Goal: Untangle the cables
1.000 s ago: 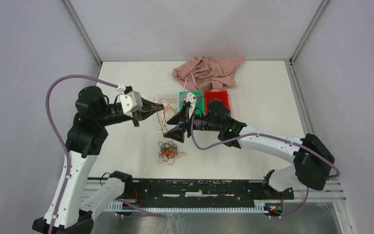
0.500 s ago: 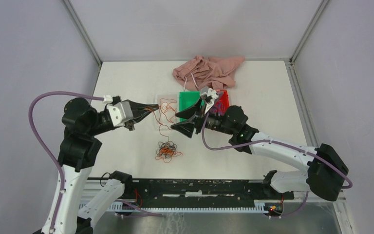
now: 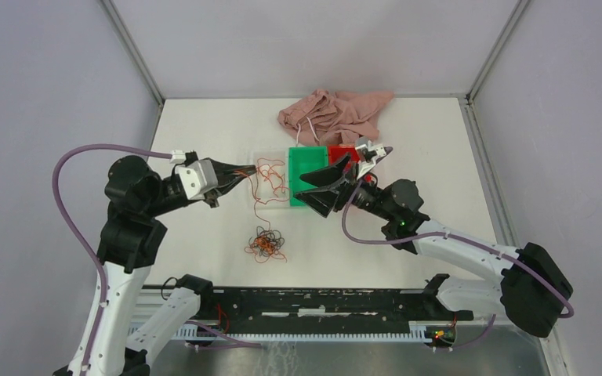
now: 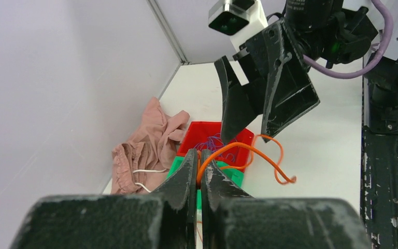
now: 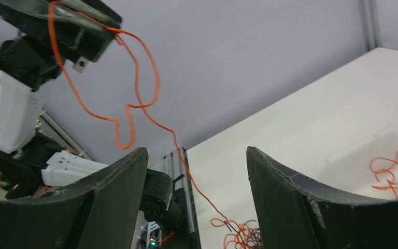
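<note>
Left claw (image 3: 244, 174) clamped shut on one orange cable (image 4: 249, 150), raised off the surface (image 3: 204, 125). That strand trails down to the tangled cables (image 3: 267, 243) lying below. Right claw (image 3: 320, 190) spread wide, gripping nothing, near the green tray (image 3: 306, 157).

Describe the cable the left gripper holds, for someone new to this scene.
Above the white table, find the left gripper beside the clear tray. It pinches one thin orange cable trailing down to the dark-and-orange tangle, the only strand lifted clear.
</note>
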